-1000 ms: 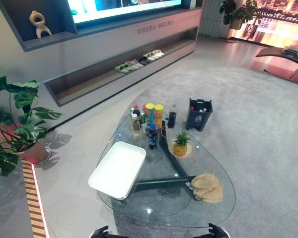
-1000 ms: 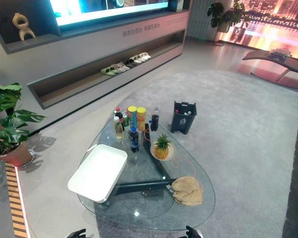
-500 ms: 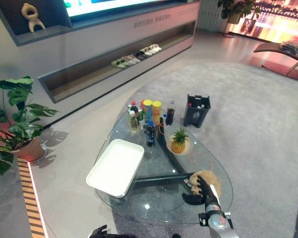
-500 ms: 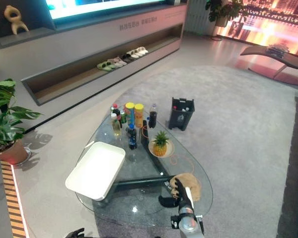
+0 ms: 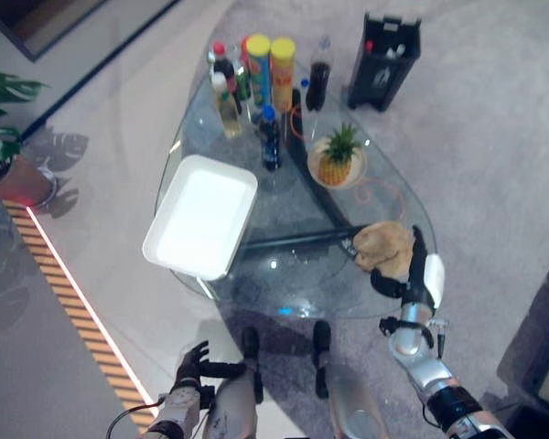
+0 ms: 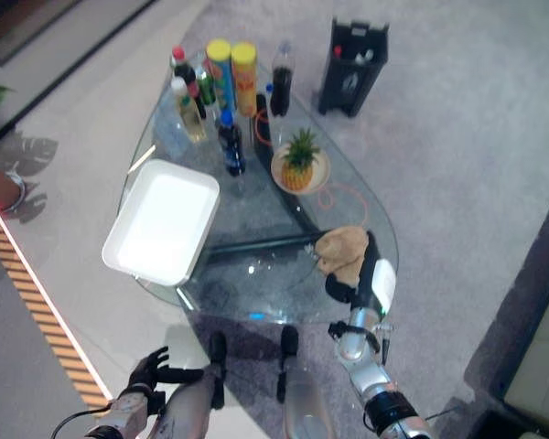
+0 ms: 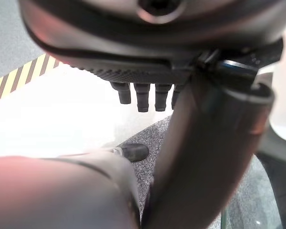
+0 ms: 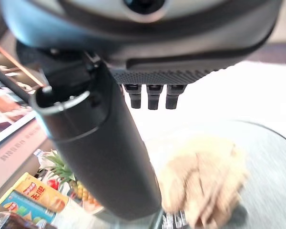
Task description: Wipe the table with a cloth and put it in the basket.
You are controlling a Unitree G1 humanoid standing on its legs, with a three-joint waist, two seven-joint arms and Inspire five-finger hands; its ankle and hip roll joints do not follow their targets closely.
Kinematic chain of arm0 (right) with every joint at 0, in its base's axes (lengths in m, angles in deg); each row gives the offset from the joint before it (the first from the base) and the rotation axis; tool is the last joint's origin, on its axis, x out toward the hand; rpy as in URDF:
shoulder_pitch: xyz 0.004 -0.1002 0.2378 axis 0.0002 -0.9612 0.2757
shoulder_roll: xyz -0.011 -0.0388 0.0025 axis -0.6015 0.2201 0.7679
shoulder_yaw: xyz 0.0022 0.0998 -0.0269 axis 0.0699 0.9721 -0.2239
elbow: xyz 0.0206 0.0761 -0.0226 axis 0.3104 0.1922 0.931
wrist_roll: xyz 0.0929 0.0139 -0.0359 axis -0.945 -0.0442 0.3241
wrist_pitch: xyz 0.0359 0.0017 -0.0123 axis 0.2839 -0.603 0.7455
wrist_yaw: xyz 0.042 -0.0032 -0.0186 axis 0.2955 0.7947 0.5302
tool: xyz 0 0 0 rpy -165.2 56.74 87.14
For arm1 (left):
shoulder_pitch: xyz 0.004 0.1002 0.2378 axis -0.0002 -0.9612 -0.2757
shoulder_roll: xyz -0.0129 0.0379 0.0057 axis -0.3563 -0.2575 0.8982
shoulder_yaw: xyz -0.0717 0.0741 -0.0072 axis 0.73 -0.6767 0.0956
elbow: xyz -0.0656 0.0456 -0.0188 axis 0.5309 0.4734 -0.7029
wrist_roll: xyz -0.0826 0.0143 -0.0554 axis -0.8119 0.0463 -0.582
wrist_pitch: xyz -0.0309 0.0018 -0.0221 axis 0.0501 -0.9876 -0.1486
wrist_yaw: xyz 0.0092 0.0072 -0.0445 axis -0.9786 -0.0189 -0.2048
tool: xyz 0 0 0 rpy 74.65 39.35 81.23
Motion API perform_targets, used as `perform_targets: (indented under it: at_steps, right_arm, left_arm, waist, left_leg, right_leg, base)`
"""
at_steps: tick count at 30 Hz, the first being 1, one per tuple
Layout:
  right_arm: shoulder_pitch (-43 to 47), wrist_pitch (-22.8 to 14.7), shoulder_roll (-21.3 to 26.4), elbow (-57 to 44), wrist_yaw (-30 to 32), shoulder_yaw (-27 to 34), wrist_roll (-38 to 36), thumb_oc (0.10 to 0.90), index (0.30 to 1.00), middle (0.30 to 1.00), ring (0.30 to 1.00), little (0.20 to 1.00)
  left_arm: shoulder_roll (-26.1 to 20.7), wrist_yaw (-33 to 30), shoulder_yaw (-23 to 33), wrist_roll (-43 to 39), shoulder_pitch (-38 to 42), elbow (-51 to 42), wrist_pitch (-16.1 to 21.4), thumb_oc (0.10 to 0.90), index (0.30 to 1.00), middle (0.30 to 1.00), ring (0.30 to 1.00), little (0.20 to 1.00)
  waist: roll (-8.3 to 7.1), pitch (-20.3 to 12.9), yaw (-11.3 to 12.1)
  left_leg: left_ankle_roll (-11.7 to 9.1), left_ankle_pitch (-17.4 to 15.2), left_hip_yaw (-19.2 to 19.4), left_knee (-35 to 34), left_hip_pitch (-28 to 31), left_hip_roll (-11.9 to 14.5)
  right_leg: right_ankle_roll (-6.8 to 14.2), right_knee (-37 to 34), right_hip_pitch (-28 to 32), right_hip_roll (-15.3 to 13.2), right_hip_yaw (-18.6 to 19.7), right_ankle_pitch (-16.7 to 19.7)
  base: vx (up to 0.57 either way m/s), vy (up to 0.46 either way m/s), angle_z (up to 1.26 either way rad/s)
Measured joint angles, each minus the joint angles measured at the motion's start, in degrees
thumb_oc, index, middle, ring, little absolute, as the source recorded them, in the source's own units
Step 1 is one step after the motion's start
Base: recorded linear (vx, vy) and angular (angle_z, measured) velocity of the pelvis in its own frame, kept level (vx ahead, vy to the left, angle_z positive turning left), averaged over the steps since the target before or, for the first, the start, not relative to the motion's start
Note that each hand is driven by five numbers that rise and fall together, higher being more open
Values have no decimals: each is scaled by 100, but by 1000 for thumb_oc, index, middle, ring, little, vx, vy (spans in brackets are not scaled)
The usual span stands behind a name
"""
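**Cloth at the table's near right edge, right hand poised beside it**

Cloth [image 5: 384, 247], tan and bunched into a loose heap, lies on the glass table [image 5: 293, 283] close to its near right edge, just above the dark bar of the frame that shows through the glass. The right hand [image 5: 414, 271] reaches in over that same edge with its fingers stretched out straight and its thumb set apart toward the cloth. The hand is just beside the heap, at its near right side, and nothing is gripped; the right wrist view shows the cloth [image 8: 205, 179] lying past the straight fingertips. Whether the fingers actually touch the fabric I cannot tell.

The left hand [image 5: 194, 366] hangs low off the table's near left side, over the pale floor, fingers relaxed and holding nothing.

A white rectangular basket [image 5: 201, 216] sits at the table's left edge, overhanging it somewhat, well apart from the cloth. A pineapple [image 5: 337, 155] stands on a small plate [image 5: 353, 174] near the right edge toward the far end. At the far end, bottles [image 5: 221, 82] and two yellow-topped cans [image 5: 270, 69] stand in a cluster, with a dark blue-capped bottle [image 5: 269, 137] a little nearer. A dark bin [image 5: 384, 59] stands on the carpet beyond the table's far right corner.
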Motion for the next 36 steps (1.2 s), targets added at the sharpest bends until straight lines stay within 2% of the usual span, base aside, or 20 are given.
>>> perform_targets:
  at_steps: [2, 6, 10, 13, 18, 23, 28, 36]
  right_arm:
    - [172, 187, 15, -6, 218, 26, 133, 800, 900, 900, 900, 900]
    - [427, 487, 134, -14, 324, 24, 319, 800, 900, 900, 900, 900]
    - [641, 522, 231, -15, 326, 29, 303, 800, 900, 900, 900, 900]
    - [908, 569, 226, -74, 450, 25, 147, 800, 900, 900, 900, 900]
    - [1599, 892, 207, -120, 963, 39, -191, 800, 900, 900, 900, 900]
    - [1801, 1039, 211, -166, 1077, 145, -379, 800, 900, 900, 900, 900]
    - [1837, 1337, 224, -174, 1077, 250, -515, 800, 900, 900, 900, 900]
    - [2114, 1409, 462, -173, 1075, 300, -1068, 800, 900, 900, 900, 900]
  left_arm:
    - [4, 5, -33, -30, 39, -28, 86, 800, 900, 900, 900, 900]
    - [-6, 7, -115, -168, 203, -124, 143, 800, 900, 900, 900, 900]
    - [18, -19, -141, -202, 403, -239, 148, 800, 900, 900, 900, 900]
    - [22, -210, -333, -200, 627, -354, 151, 800, 900, 900, 900, 900]
    - [36, -284, -501, -202, 866, -582, 92, 800, 900, 900, 900, 900]
    - [29, -366, -609, -236, 875, -792, -51, 800, 900, 900, 900, 900]
    - [0, -398, -572, -254, 881, -1002, -114, 800, 900, 900, 900, 900]
    - [-58, -458, -564, -275, 918, -1214, -125, 800, 900, 900, 900, 900]
  waist:
    - [72, 101, -3]
    - [111, 305, 19]
    - [102, 432, 7]
    - [86, 463, 10]
    - [74, 473, 35]
    - [74, 473, 24]
    - [78, 473, 30]
    - [87, 472, 39]
  left_leg:
    - [16, 14, 3, 86, -135, -15]
    - [58, -9, 31, 318, -456, -54]
    - [120, -53, 30, 601, -837, -82]
    - [117, -98, 28, 889, -1249, -96]
    - [117, -120, 0, 1246, -1902, -101]
    - [121, -155, -9, 1378, -2221, -107]
    - [151, -152, -8, 1518, -2545, -110]
    - [155, -159, -20, 1651, -2925, -113]
  right_leg:
    - [-1, 103, -145, -15, 15, -3]
    - [14, 445, -541, -60, 103, -62]
    - [9, 763, -926, -104, 119, -136]
    - [-5, 1125, -1361, -145, 120, -245]
    - [-64, 1527, -2043, -167, 131, -329]
    - [-49, 1657, -2363, -184, 139, -340]
    - [-51, 1761, -2672, -190, 154, -336]
    - [-88, 1906, -3044, -235, 149, -339]
  base:
    - [-42, 47, 0]
    - [-34, 36, -4]
    - [-15, 0, 2]
    - [-1, -11, 7]
    - [10, 1, 4]
    - [0, 0, 0]
    - [0, 0, 0]
    - [13, -21, 1]
